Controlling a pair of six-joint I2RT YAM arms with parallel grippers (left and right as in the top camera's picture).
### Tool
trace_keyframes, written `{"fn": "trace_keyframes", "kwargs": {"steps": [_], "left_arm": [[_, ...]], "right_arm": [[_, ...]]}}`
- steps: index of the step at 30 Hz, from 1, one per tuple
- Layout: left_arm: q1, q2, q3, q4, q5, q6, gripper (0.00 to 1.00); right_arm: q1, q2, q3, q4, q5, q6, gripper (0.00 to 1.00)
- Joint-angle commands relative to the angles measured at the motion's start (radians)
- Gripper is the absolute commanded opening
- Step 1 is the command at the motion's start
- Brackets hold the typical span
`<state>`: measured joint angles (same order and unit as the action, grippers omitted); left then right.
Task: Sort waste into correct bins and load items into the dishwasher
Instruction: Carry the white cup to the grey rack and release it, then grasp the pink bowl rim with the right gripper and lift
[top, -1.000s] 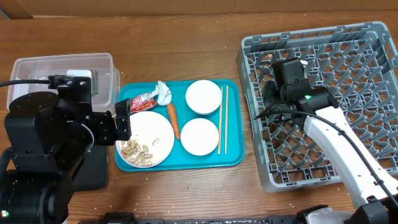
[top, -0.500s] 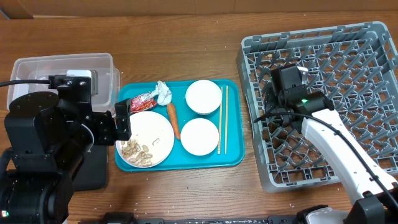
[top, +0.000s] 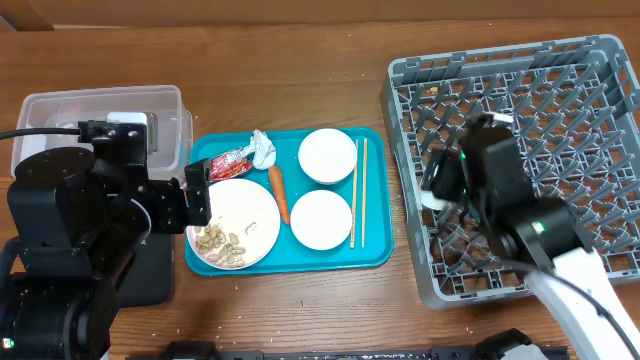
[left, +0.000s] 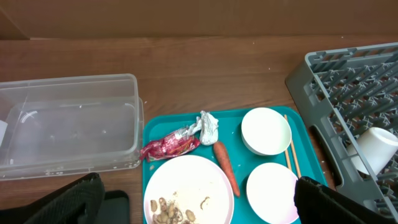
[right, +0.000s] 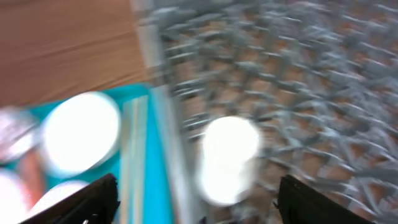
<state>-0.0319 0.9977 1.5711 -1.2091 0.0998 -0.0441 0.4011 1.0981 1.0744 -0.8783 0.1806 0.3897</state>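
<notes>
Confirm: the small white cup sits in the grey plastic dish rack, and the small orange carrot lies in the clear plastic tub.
No. The small orange carrot lies on the teal serving tray, not in the clear plastic tub; the left wrist view shows it.

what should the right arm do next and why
Probably swing the right pincer left over the rack wall toward the back bowl on the teal tray. The cup already lies in the rack and the pincer is open and empty. The back bowl, the front bowl and the plate are not yet loaded.
</notes>
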Motion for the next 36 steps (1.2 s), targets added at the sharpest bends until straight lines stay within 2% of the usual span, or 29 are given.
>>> {"fn": "trace_keyframes", "kwargs": {"steps": [1,4,8,13,17,19,22,23,24,27,33,36], "left_arm": [[0.005,-0.003,0.017,0.001,-0.006,0.022,1.00],[0.005,-0.003,0.017,0.001,-0.006,0.022,1.00],[0.005,-0.003,0.017,0.001,-0.006,0.022,1.00],[0.005,-0.003,0.017,0.001,-0.006,0.022,1.00],[0.005,-0.003,0.017,0.001,-0.006,0.022,1.00],[0.005,-0.003,0.017,0.001,-0.006,0.022,1.00],[0.005,-0.003,0.017,0.001,-0.006,0.022,1.00],[0.005,-0.003,0.017,0.001,-0.006,0.022,1.00],[0.005,-0.003,0.017,0.001,-0.006,0.022,1.00],[0.005,0.004,0.017,0.001,-0.006,0.022,1.00],[0.005,0.015,0.017,0.000,-0.006,0.022,1.00],[0.005,0.016,0.017,0.000,-0.006,0.022,1.00]], "right_arm": [[0.074,-0.029,0.016,-0.032,-0.308,-0.083,0.77],[0.169,0.000,0.004,-0.056,-0.417,-0.043,0.75],[0.275,0.115,-0.030,-0.027,-0.365,0.071,0.68],[0.295,0.342,-0.037,0.062,-0.230,0.226,0.67],[0.293,0.504,-0.037,0.163,-0.227,0.297,0.64],[0.293,0.572,-0.037,0.208,-0.258,0.296,0.59],[0.293,0.640,-0.037,0.243,-0.304,0.296,0.40],[0.293,0.650,-0.037,0.242,-0.306,0.296,0.26],[0.293,0.654,-0.037,0.241,-0.304,0.296,0.19],[0.293,0.637,-0.031,0.229,-0.294,0.274,0.08],[0.293,0.482,0.042,0.090,-0.191,0.204,0.04],[0.291,0.370,0.105,-0.027,-0.038,0.206,0.04]]}}
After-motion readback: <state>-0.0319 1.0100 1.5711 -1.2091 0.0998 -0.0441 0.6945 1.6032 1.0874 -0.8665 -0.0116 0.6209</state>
